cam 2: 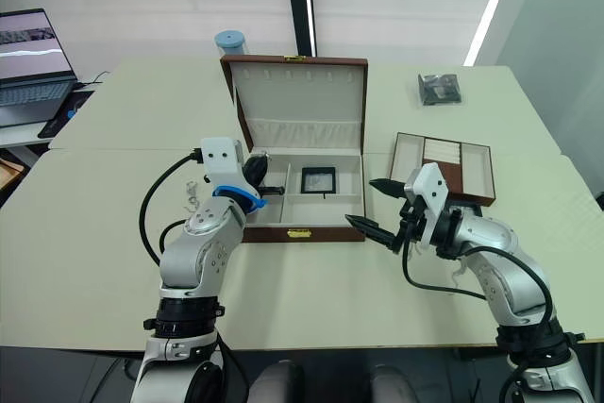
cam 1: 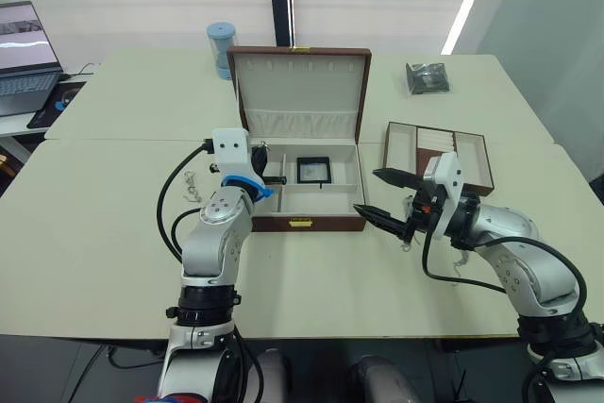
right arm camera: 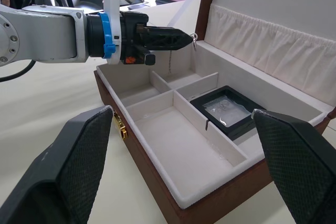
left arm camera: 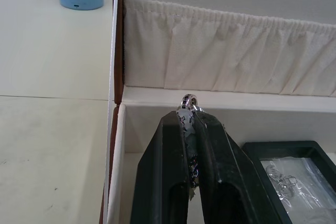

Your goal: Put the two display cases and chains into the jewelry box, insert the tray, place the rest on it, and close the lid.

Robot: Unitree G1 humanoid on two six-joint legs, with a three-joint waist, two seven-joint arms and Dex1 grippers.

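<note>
Left gripper point(right arm camera: 181, 39) clamped on thin silvery chain point(right arm camera: 170, 59), lying lengthwise between its fingers, part hanging down over rear-left compartment of open reddish-brown jewelry box point(cam 1: 311, 224), walls close around. One black-framed display case point(cam 1: 314, 170) in rear right compartment. Right gripper point(cam 1: 377, 195) spread apart, empty, beside box's right front corner; brown tray point(cam 1: 472, 172) behind, near worktop's right edge.

I see two pale cream tables point(cam 1: 113, 224) pushed together, seam running across just behind the jewelry box point(cam 1: 300, 159). Box sits mid-table on the near one, lid point(cam 1: 300, 92) up. To its right, close by, the brown tray point(cam 1: 440, 155) lies flat. On the far table: a blue cylinder container point(cam 1: 222, 49) behind the box's left corner, a crinkly dark packet point(cam 1: 427, 77) far right. Left of the box, small silvery chains point(cam 1: 192, 186) rest on the near table. A laptop point(cam 1: 25, 58) stands on a separate surface, far left.
</note>
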